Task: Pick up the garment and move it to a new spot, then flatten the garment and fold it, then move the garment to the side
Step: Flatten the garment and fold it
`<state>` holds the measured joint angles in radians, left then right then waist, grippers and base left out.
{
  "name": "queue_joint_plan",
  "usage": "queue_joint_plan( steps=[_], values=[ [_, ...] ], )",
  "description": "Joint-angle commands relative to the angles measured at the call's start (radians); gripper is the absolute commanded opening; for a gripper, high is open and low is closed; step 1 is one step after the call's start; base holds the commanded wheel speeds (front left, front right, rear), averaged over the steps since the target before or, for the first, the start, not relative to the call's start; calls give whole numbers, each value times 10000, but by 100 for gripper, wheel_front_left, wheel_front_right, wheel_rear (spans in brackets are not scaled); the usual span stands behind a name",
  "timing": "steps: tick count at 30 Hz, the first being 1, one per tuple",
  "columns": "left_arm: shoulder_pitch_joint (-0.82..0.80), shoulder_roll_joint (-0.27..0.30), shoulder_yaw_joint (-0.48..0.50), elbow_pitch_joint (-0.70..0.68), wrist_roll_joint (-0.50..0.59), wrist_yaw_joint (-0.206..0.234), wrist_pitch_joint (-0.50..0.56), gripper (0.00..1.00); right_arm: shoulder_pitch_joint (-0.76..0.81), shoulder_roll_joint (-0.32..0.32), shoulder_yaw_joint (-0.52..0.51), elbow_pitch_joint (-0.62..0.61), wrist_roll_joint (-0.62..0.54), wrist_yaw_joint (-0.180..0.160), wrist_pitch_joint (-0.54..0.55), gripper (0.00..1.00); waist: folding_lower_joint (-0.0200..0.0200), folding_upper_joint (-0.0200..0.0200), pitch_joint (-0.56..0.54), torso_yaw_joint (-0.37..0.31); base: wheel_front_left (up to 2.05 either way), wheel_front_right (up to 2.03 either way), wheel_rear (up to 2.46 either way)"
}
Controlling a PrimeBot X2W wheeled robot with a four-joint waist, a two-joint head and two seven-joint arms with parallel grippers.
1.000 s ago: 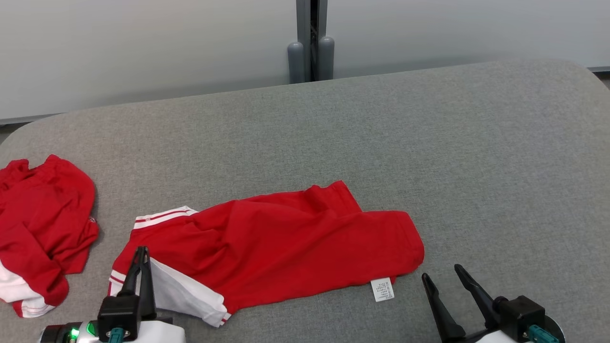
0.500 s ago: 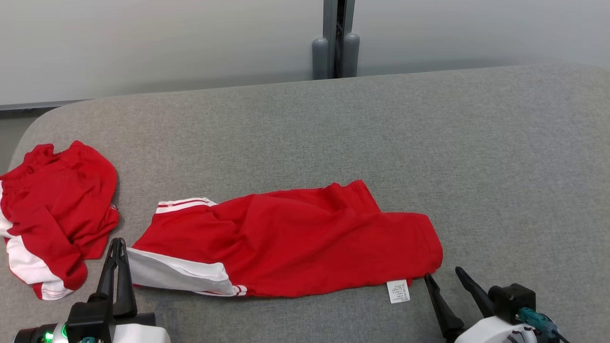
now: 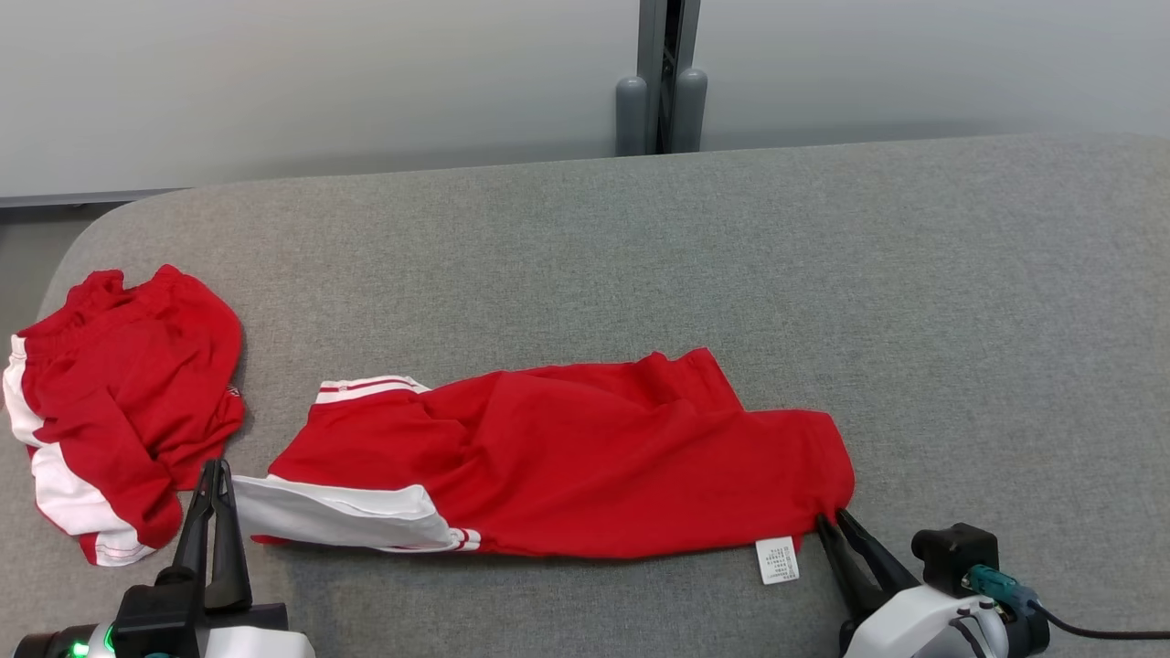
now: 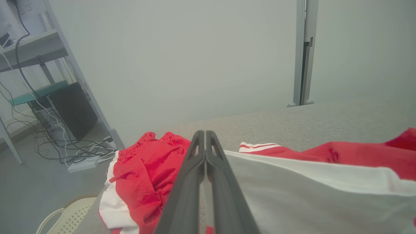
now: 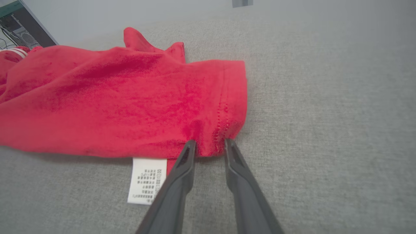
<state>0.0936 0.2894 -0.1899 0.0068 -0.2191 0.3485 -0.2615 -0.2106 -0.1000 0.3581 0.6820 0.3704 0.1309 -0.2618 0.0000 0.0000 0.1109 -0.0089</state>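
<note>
A red garment point(image 3: 567, 457) with a white side panel and striped hem lies stretched left to right on the grey padded table point(image 3: 640, 256). My left gripper point(image 3: 216, 471) is shut at the garment's left white corner, and the white cloth point(image 4: 308, 182) starts right against its fingers point(image 4: 205, 133). My right gripper point(image 3: 834, 519) is closing on the red right-hand corner, where cloth point(image 5: 113, 97) puckers between its fingertips point(image 5: 209, 143). A white care label point(image 5: 146, 180) sticks out just left of them.
A second crumpled red and white garment point(image 3: 119, 402) lies at the table's left end, close to my left gripper. A grey post point(image 3: 663, 91) stands behind the far edge. Left of the table are a shelf with cables point(image 4: 48, 107) and a cream basket point(image 4: 61, 216).
The camera swung left. My left gripper drew the white corner outward, straightening the garment. My right gripper moved down to the right corner and began closing from wide open.
</note>
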Motion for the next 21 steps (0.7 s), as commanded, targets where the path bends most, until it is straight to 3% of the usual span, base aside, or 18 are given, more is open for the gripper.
queue_joint_plan(
  steps=[1, 2, 7, 12, 21],
  values=[
    [1, 67, 88, -85, 64, -2, -41, 0, -21, -143, -79, -127, -8, -2, -55, 4, 0, 0, -3, -19, 0, 0, 0],
    [12, 80, 113, -116, 63, 18, -41, 0, 14, -185, -104, -179, -35, -2, -55, 0, 0, 0, -9, -37, 0, 0, 0],
    [17, 148, 233, -350, 112, 66, -42, 0, 129, -326, -389, -641, -183, -2, -55, 0, 0, 0, -21, -150, 0, 0, 0],
    [-363, 321, 480, -1025, 182, -105, -41, 0, 347, -504, -892, -1849, -403, -2, -55, 0, 0, 0, -126, -331, 0, 0, 0],
    [-1901, 851, 718, -2556, -120, -1093, -33, 0, -183, -1127, -1402, -4509, -827, -2, -55, 0, 0, 0, -571, -810, 0, 0, 0]
  ],
)
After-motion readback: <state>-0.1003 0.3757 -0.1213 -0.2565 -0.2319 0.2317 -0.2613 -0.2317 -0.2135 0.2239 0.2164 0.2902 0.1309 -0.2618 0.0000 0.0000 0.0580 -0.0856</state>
